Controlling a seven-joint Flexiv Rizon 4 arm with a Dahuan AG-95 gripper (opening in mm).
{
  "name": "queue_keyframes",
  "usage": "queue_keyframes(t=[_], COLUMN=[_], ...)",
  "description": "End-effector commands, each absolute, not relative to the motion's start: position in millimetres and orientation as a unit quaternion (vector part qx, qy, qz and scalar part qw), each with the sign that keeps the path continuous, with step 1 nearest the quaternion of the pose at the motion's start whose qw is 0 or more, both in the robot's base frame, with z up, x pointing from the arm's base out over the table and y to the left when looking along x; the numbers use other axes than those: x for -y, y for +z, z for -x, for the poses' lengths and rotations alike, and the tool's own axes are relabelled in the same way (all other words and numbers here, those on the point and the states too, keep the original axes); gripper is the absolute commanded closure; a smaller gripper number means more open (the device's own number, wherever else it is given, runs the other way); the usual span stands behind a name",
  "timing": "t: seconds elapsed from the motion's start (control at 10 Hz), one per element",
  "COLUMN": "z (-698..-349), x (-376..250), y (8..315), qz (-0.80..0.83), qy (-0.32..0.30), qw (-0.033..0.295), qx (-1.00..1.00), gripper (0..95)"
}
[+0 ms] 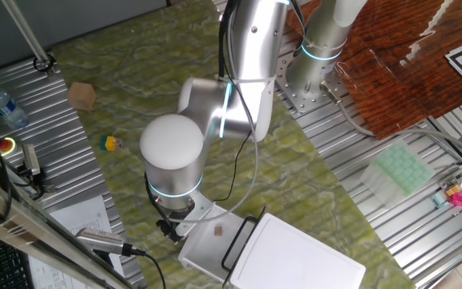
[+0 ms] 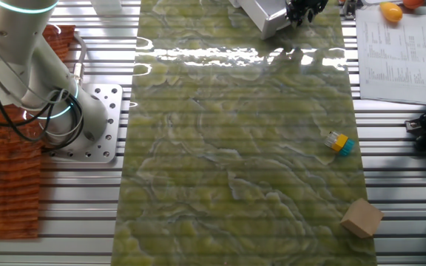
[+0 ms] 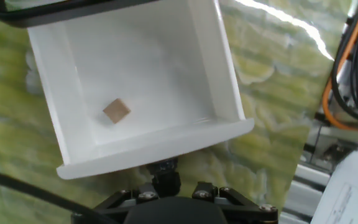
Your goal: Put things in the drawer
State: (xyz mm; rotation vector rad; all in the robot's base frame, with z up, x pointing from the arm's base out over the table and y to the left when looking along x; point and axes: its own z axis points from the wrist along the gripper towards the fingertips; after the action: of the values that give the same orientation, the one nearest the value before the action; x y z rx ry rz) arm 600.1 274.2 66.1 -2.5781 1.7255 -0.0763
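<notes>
Pincer at white drawer, top edge; yellow-blue toy, tan block near right.

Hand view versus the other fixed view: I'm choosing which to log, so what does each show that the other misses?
Only the hand view shows the inside of the drawer, with the tan cube lying on its floor. Only the other fixed view shows the arm's base, a cardboard box and a small yellow and blue toy on the green mat. Both show the drawer and mat; claw state unclear.
</notes>
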Motion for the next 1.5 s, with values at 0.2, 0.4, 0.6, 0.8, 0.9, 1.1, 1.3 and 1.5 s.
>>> queue_keyframes(t=[0.2,0.4,0.6,0.8,0.9,1.1,1.3,1.5], z=[-600.3,-600.3,-600.4,-600.4,-600.5,-600.5,-600.5,-600.4], x=[-273.7,-274.1,-274.4,-275.5,-275.5,-275.5,-275.6,-275.9], y=[63.4,62.9,62.7,62.2,62.1,62.1,62.2,62.9], qz=[0.861,0.873,0.877,0.879,0.881,0.881,0.880,0.882], qy=[-0.024,-0.023,-0.021,-0.022,-0.022,-0.020,-0.018,-0.009], qw=[0.018,0.018,0.019,0.019,0.019,0.022,0.025,0.028], qx=[-0.507,-0.486,-0.479,-0.476,-0.472,-0.472,-0.474,-0.470], gripper=[76.0,76.0,76.0,76.0,76.0,95.0,95.0,95.0])
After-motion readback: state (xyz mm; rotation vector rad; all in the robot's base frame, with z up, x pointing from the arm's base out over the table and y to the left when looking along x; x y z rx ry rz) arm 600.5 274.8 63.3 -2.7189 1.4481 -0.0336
